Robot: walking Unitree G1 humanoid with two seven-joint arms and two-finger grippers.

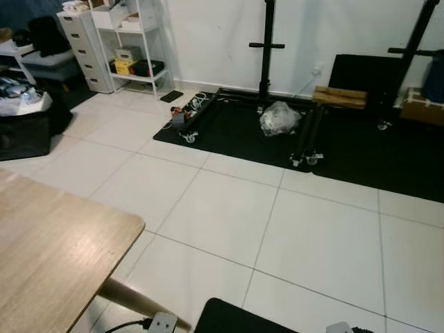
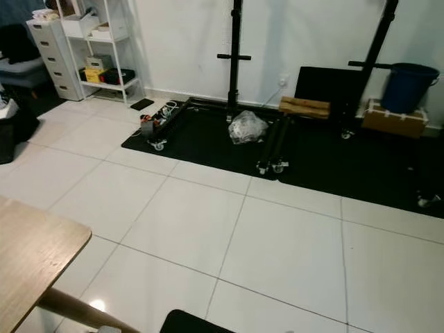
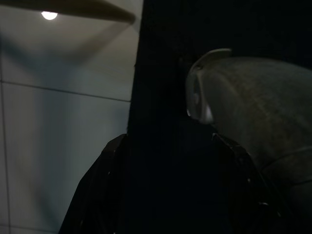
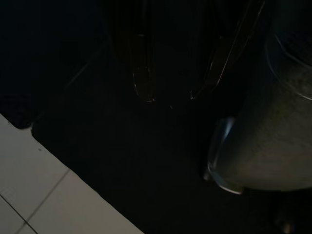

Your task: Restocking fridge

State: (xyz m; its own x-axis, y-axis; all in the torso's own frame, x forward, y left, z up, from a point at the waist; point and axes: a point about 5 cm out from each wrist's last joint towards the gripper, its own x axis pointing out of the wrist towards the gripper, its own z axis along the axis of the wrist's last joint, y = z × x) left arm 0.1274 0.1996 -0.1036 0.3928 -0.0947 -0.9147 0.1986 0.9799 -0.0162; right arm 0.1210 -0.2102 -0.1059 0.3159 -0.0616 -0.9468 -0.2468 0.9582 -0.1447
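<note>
No fridge and no goods to stock it stand among the things before the robot, so the task's own objects cannot be placed from these pictures; by the look of it the robot is in transit across the room.

Both arms hang idle, as suits walking with nothing to carry. The right gripper points down over a dark mat beside pale tile, its two black fingers set apart with nothing between them: released and empty. The left gripper shows as two dim, parted shapes in deep shade; whether it is released or clenched cannot be told.

Outward from the robot lies the white tiled floor. At its left stands the light wooden bench, bare on the corner that shows. Farther off, a large black floor mat lies against the white wall and carries black metal rack frames on castors, a crumpled clear plastic bag and a brown wooden block. A white open shelf unit and a grey drawer tower stand in the far left corner.

The right eye view adds a dark blue bucket over a cardboard box. The wrist views add the rounded grey shells of the robot's own body, near each gripper.
</note>
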